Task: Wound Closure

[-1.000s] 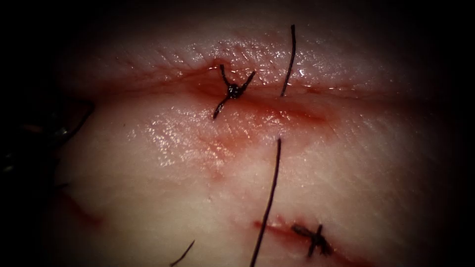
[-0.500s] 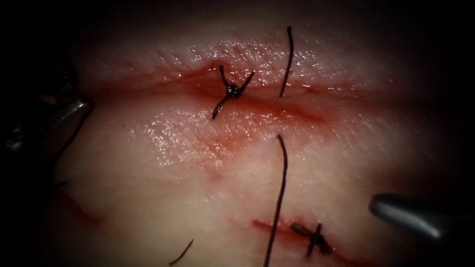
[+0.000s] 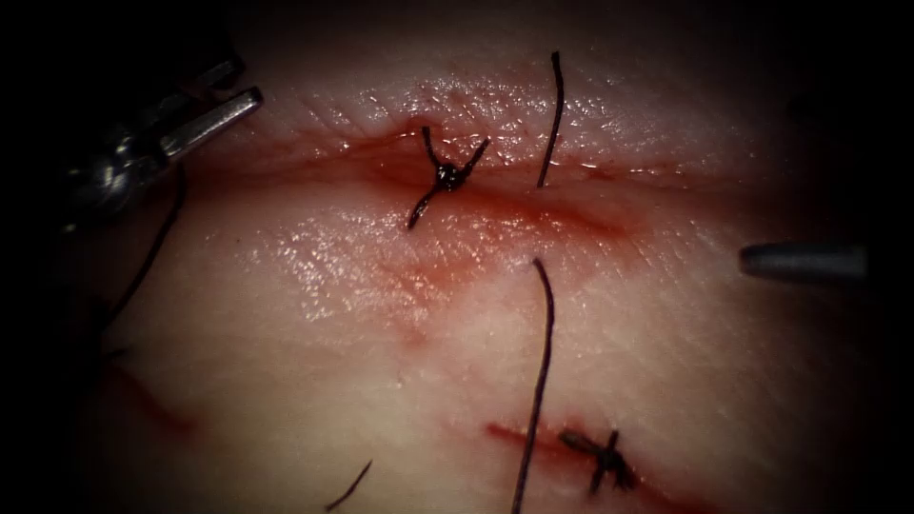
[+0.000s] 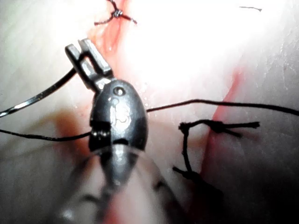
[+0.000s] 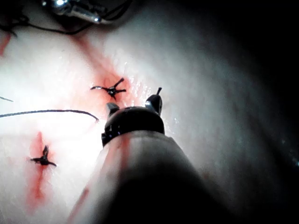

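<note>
1. The tissue is pale and glossy. A cut wet with red fluid crosses its far part.
2. A dark knot ties the cut. A second knot sits near-right, and loose thread lies between them.
3. At far left, the left tool is clamped on the needle near one end. The curve lies over the tissue, with its tip out of view.
4. The right tool is at the right, jaws spread, holding nothing.
5. A stamped mark on the left tool is unreadable.
</note>
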You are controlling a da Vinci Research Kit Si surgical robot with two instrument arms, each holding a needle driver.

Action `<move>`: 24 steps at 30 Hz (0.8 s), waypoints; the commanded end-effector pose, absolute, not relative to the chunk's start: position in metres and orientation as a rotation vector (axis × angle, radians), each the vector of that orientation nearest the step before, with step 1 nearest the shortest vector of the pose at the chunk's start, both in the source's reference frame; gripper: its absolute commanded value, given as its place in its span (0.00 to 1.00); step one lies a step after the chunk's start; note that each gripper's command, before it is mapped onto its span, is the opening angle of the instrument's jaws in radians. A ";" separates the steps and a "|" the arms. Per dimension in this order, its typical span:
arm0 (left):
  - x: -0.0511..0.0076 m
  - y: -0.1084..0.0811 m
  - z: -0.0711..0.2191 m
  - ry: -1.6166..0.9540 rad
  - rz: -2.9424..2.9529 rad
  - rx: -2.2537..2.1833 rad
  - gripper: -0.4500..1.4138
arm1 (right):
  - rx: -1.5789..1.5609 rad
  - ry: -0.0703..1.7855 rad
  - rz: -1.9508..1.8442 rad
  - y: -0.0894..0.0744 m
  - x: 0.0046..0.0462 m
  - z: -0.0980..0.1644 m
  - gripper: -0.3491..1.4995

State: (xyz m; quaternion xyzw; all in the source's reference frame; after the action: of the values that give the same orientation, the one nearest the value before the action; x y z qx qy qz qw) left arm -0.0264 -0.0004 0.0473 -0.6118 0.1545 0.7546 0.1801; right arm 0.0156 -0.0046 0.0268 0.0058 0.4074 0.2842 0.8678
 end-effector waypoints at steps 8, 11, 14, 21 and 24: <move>-0.0266 0.000 0.050 0.451 2.134 -1.718 0.00 | 0.131 0.880 0.927 -0.001 0.0188 0.033 0.75; -0.0267 0.000 0.050 0.459 2.136 -1.711 0.00 | 0.185 0.889 1.036 -0.001 0.0196 0.035 0.82; -0.0268 0.000 0.050 0.465 2.137 -1.710 0.00 | 0.254 0.904 1.097 -0.001 0.0204 0.037 0.79; -0.0269 -0.001 0.051 0.475 2.140 -1.712 0.00 | 0.306 0.885 1.152 -0.002 0.0213 0.042 0.79; -0.0270 0.000 0.051 0.471 2.142 -1.710 0.00 | 0.333 0.877 1.157 -0.002 0.0217 0.043 0.80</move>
State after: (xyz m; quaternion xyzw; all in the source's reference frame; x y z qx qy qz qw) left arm -0.0264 -0.0002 0.0504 -0.6046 0.1672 0.7577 0.1798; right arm 0.0208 -0.0027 0.0423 0.1518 0.3975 0.5268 0.7358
